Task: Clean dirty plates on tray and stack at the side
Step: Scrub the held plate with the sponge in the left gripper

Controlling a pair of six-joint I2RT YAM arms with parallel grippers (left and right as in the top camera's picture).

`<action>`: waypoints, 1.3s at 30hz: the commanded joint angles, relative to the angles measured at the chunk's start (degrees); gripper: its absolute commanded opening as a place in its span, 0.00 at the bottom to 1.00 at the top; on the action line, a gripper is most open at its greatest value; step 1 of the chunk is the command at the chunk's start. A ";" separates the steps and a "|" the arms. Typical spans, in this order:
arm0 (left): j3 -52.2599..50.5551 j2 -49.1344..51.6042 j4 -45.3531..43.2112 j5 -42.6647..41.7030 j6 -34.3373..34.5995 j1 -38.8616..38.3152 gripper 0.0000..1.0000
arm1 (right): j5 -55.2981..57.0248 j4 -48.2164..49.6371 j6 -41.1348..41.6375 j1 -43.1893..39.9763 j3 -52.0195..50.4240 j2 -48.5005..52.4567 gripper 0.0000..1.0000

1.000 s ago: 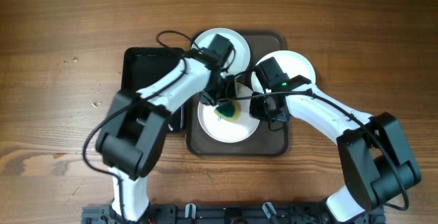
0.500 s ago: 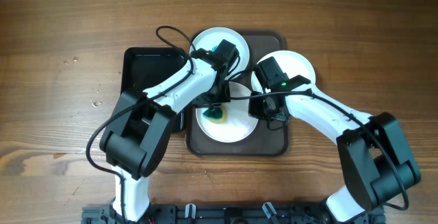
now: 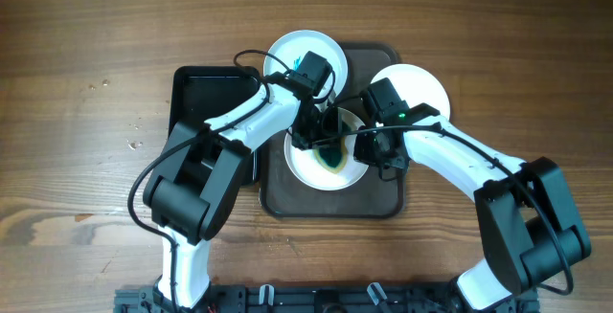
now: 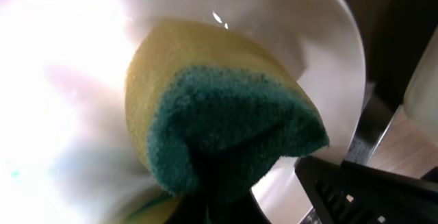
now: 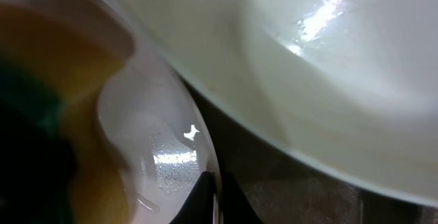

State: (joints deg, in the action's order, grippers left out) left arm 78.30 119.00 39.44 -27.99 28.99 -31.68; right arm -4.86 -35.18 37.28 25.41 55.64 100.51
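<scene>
Three white plates show in the overhead view. One plate [image 3: 292,50] lies at the tray's far left corner and another [image 3: 426,83] at its far right. The middle plate [image 3: 311,169] [image 4: 61,80] [image 5: 164,148] sits on the dark brown tray [image 3: 330,203]. My left gripper [image 3: 324,139] [image 4: 219,207] is shut on a yellow and green sponge [image 3: 333,158] [image 4: 226,114] that presses on this plate. My right gripper [image 3: 369,152] [image 5: 215,200] is shut on the same plate's right rim, with one finger on each side of the edge.
A smaller glossy black tray [image 3: 206,93] lies just left of the brown one, partly under my left arm. The far right plate [image 5: 308,66] hangs close above the pinched rim in the right wrist view. Bare wooden table [image 3: 77,112] surrounds both trays.
The sponge swept left and then back right across the middle plate. The plate shifted slightly right and away. My right gripper kept its hold on the rim.
</scene>
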 commanded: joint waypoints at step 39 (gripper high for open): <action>-6.86 -0.70 -7.30 -12.87 -1.62 -0.74 0.04 | 3.37 -0.61 -1.33 0.22 -0.90 1.40 0.05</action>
State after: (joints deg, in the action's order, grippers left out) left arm 73.25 116.27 33.47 -27.75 29.43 -29.56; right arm -1.23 -35.92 37.45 24.69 55.75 100.16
